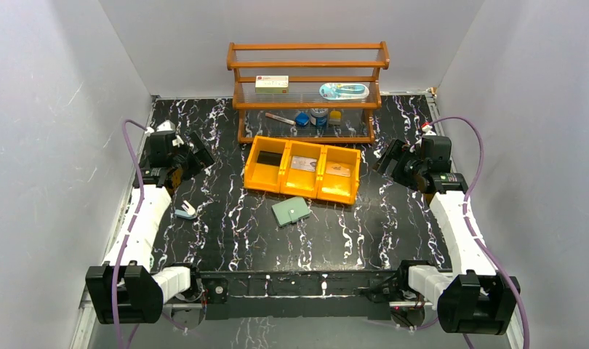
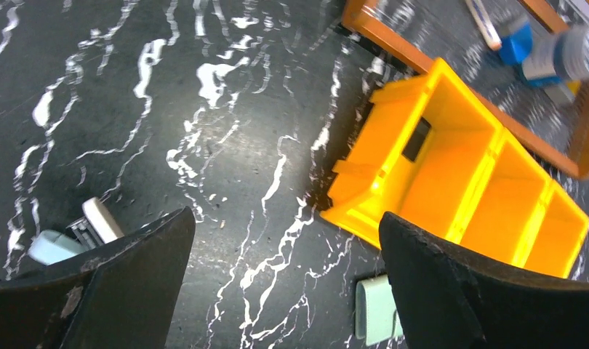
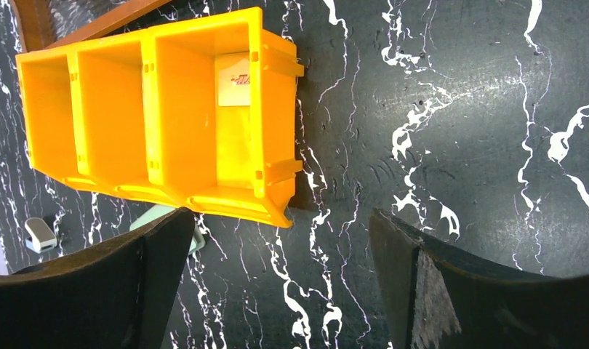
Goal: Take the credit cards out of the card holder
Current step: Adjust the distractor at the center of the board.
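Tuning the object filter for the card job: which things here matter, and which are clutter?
Job:
wallet, closed
dark card, grey card, tan card, one per compartment

Clutter:
bins holding those cards
rack
white box
blue pack
pale gadget

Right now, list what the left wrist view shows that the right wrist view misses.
Left wrist only: a dark card in an end compartment of the orange bin, and blue items on the wooden shelf. Right wrist only: a pale card with red print in the opposite end compartment. Both: the bin, the green wallet, the black marbled table.
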Controlling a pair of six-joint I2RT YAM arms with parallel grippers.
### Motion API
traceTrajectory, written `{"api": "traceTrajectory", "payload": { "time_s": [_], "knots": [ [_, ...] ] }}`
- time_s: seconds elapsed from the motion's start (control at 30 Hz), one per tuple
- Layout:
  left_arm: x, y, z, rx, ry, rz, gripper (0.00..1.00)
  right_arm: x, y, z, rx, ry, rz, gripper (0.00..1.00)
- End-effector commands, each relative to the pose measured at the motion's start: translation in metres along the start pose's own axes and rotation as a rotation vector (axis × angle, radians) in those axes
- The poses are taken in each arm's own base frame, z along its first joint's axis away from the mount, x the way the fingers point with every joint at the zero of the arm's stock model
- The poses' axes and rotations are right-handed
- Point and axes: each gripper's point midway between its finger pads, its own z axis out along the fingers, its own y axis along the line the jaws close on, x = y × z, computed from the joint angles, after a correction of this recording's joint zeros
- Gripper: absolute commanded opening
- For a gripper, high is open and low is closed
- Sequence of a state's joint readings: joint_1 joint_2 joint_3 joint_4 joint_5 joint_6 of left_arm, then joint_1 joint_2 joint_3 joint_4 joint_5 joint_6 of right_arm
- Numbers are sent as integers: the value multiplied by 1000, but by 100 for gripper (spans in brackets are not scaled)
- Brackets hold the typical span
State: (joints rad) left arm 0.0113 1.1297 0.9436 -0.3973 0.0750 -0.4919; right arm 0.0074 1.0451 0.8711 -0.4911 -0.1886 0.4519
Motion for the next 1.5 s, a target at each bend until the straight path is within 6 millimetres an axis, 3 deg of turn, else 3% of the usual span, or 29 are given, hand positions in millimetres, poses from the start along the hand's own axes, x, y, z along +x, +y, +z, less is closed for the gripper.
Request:
{"api": "traceTrajectory", "payload": {
  "time_s": [0.0, 0.1, 0.3, 0.4, 0.6, 0.7, 0.97, 1.07, 1.13, 1.23, 1.37, 1.47],
  "knots": [
    [-8, 38, -5, -233, -86, -176, 98, -7, 7, 1, -38, -18, -21, 98],
    [4, 40, 0, -245, -28, -178, 98, -8, 10, 0, -49, -23, -20, 99],
    [45, -28, 17, 169, 230, -143, 98, -4, 14, 2, -78, -6, -13, 98],
    [51, -40, 17, 245, 261, -157, 98, -2, 11, 2, -66, 5, -9, 98],
    [94, -14, 23, 125, 354, -255, 98, -1, 14, 4, -79, 17, -4, 98],
    [103, 7, 30, 20, 332, -286, 98, 1, 15, 9, -94, 26, 12, 98],
    [107, 76, 28, -350, 296, -225, 98, 7, 7, 12, -46, 88, 9, 98],
    [89, 116, 22, -507, 263, -188, 98, 8, 5, 9, -30, 92, -2, 98],
    [74, 131, 26, -510, 258, -209, 98, 7, 5, 6, -31, 87, -11, 98],
    [66, 126, 38, -429, 306, -253, 98, 6, 5, 5, -32, 75, -13, 98],
    [51, 129, 32, -463, 249, -260, 98, 7, 6, 3, -31, 82, -7, 98],
    [35, 95, 29, -272, 187, -251, 98, 9, 9, 0, -50, 86, -16, 98]
  ]
}}
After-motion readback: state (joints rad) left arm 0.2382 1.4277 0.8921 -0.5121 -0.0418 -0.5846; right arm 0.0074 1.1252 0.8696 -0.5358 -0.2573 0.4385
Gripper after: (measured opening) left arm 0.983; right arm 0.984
